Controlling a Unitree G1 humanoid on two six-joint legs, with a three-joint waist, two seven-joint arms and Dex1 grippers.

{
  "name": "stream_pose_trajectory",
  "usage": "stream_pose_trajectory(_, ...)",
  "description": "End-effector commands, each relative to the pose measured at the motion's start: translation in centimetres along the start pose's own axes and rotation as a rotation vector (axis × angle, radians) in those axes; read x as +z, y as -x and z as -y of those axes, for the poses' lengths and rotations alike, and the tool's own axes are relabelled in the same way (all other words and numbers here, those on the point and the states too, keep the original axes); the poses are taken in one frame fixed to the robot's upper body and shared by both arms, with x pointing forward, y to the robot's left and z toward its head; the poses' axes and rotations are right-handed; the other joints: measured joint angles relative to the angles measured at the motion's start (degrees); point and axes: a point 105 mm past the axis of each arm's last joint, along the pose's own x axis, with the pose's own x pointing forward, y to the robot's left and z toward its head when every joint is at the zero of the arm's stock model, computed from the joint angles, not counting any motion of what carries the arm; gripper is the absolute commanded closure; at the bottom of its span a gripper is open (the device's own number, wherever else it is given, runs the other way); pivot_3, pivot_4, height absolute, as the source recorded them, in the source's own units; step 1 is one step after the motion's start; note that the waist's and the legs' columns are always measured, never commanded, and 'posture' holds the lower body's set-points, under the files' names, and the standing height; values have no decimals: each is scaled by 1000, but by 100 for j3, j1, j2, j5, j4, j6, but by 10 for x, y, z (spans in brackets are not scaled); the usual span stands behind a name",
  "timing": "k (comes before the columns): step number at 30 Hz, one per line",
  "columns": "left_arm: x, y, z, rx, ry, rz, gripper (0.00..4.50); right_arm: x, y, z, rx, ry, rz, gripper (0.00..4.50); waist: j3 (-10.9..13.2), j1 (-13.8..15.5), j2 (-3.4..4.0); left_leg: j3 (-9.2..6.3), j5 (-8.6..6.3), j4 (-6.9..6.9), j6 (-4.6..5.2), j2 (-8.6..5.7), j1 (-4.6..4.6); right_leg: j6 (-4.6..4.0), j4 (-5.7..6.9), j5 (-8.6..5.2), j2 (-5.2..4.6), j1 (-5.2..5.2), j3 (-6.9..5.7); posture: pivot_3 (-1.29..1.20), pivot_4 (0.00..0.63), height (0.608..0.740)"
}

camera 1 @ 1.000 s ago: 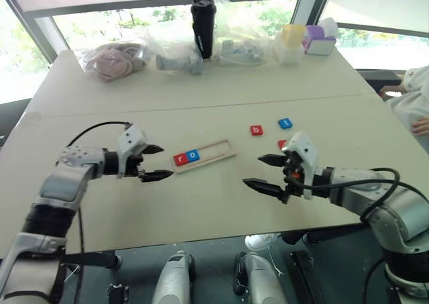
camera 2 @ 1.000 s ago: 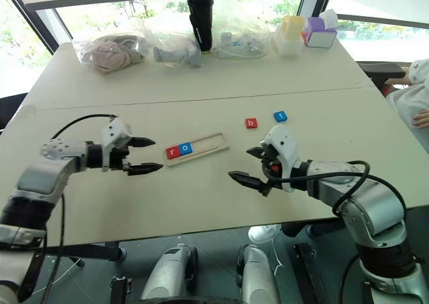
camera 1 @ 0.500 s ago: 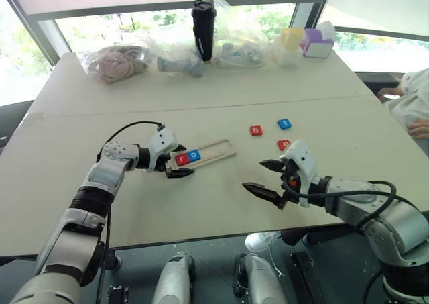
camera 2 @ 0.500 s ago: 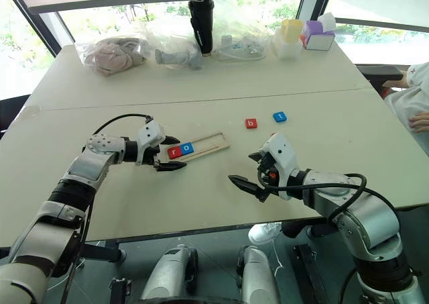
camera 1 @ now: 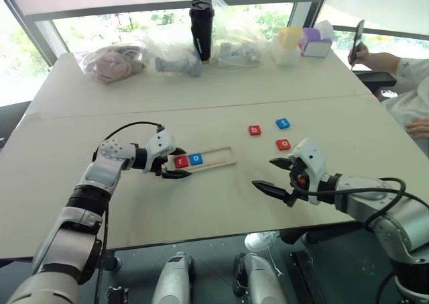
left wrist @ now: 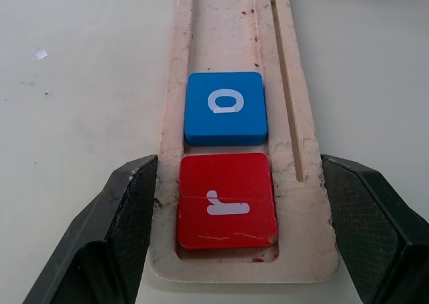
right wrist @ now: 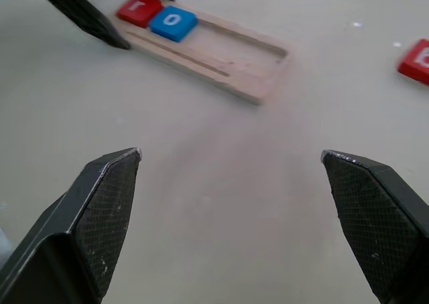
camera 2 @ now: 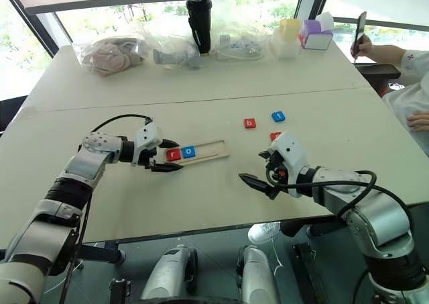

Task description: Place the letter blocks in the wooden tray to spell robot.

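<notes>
Office-like room; big windows (camera 1: 100, 29); cluttered beige tables (camera 1: 201, 89).

A white "r" was read on the red block (left wrist: 226, 200) at the left end of the wooden tray (left wrist: 305, 203), and an "o" on the blue block (left wrist: 225, 107) beside it. To the right, a "b" was seen on a loose red block (camera 1: 255, 130); a "t" was seen on the loose blue block and an "o" on the other loose red block.
</notes>
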Motion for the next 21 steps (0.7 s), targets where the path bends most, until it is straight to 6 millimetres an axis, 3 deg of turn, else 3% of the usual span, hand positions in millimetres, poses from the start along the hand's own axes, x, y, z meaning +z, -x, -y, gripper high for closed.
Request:
stream_pose_trajectory(1,5,3,10,-122,-94,-32,1353,4,8,8,-26,30,19,0,0,3,0,0,0,0,0,0,-1,1,0,0,0,-1,0,0,150,740)
stream_pose_trajectory(11,2,3,20,-211,-117,-63,1353,-5,13,9,-49,4,9,0,1,10,-1,0,0,1,0,0,-3,2,-3,-1,0,1,0,0,150,740)
stream_pose_trajectory(13,1,4,22,-220,-82,-61,286,-6,13,10,-50,2,7,0,0,6,-1,0,0,1,0,0,-2,2,-2,-1,0,1,0,0,150,740)
stream_pose_trajectory(14,1,4,23,-224,-72,-61,30,-6,13,10,-50,2,7,0,1,5,-1,1,0,0,1,0,-2,2,-2,0,0,1,1,0,150,740)
stream_pose_trajectory(21,6,15,24,-177,-67,-63,30,-9,12,13,-52,3,-4,0,1,2,-1,0,0,1,1,0,-1,2,-1,-1,0,1,0,0,150,740)
